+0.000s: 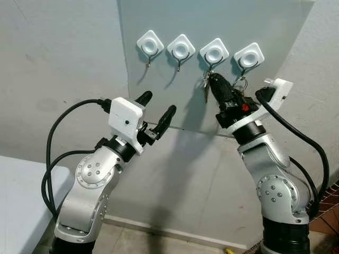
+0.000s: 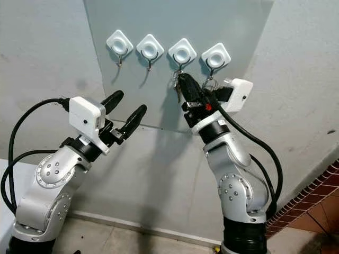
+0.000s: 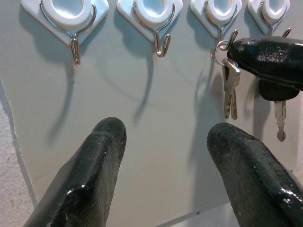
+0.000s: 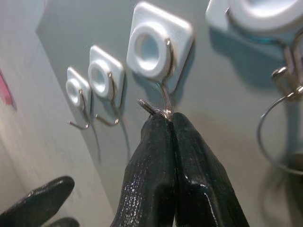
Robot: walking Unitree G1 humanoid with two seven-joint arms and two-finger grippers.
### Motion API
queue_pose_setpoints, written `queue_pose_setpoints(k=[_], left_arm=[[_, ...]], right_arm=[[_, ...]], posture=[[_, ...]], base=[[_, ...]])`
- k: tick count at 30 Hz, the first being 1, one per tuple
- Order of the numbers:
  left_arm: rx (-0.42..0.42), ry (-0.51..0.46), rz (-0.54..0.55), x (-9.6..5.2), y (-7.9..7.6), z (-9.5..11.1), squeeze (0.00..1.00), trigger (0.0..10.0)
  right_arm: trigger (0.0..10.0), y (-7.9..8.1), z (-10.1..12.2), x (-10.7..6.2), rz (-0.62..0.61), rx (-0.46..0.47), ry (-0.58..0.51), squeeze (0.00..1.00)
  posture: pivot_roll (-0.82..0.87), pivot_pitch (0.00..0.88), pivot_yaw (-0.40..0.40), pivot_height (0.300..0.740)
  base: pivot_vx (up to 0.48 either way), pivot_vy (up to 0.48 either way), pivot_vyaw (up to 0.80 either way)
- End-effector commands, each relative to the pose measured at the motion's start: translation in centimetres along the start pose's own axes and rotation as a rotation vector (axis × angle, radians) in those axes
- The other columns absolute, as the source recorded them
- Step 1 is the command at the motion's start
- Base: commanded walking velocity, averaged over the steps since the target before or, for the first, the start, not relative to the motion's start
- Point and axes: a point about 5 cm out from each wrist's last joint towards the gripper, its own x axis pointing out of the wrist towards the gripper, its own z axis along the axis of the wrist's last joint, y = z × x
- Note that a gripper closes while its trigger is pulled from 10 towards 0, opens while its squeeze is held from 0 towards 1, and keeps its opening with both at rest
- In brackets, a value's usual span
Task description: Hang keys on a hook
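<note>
Four white hooks sit in a row on a grey wall panel (image 1: 159, 16). My right gripper (image 1: 212, 79) is raised to the third hook (image 1: 214, 53) and is shut on the ring (image 4: 150, 107) of a small bunch of silver keys (image 3: 230, 90). The ring touches that hook's lower bend at my fingertips. I cannot tell whether it is looped over the wire. The keys dangle below the ring. My left gripper (image 1: 158, 103) is open and holds nothing. It is held up below the second hook (image 1: 181, 49), apart from the panel.
A black-headed key (image 3: 279, 101) on its own ring hangs from the fourth hook (image 1: 248, 55). The first hook (image 1: 150, 45) and the second are bare. A pale table corner (image 1: 21, 190) lies at lower left. Brick flooring (image 2: 312, 211) shows at lower right.
</note>
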Motion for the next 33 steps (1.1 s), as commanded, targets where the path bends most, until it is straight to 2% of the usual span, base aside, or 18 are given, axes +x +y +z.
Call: queue_pose_setpoints(k=[1,7,8,18,23,30,33], left_arm=[[0.006,-0.013,0.004,0.2,0.2,0.5,0.0,10.0],[0.004,-0.014,0.012,0.2,0.2,0.5,0.0,10.0],[0.004,-0.014,0.013,0.2,0.2,0.4,0.0,10.0],[0.0,-0.011,0.022,0.1,0.3,0.4,0.0,10.0],[0.004,0.064,0.163,-1.0,1.3,-2.4,0.0,10.0],[0.009,0.204,0.274,-3.4,2.0,-7.0,0.0,10.0],[0.044,0.28,0.312,-4.6,2.0,-9.4,0.0,10.0]], right_arm=[[10.0,-0.2,-0.7,-0.2,-0.017,-0.016,0.047,0.0],[10.0,-0.6,-1.7,-0.6,-0.055,-0.018,0.073,0.0],[10.0,-0.7,-1.8,-0.6,-0.058,-0.015,0.077,1.0],[10.0,-0.9,-2.2,-0.9,-0.066,-0.035,0.078,1.0],[10.0,-2.7,-4.9,-2.3,-0.124,-0.177,0.16,1.0],[10.0,-5.3,-8.9,-4.9,-0.195,-0.249,0.303,1.0],[10.0,-6.2,-10.4,-6.0,-0.206,-0.282,0.357,1.0]], posture=[[-0.09,0.0,-0.02,0.732],[-0.09,0.0,-0.019,0.732],[-0.09,0.0,-0.019,0.732],[-0.09,0.0,-0.02,0.732],[-0.09,0.0,-0.024,0.732],[-0.08,0.0,-0.03,0.732],[-0.08,0.0,-0.035,0.732]], base=[[0.0,0.0,0.0],[0.0,0.0,0.0],[0.0,0.0,0.0],[0.0,0.0,0.0],[0.0,0.0,0.0],[0.0,0.0,0.0],[0.0,0.0,0.0]])
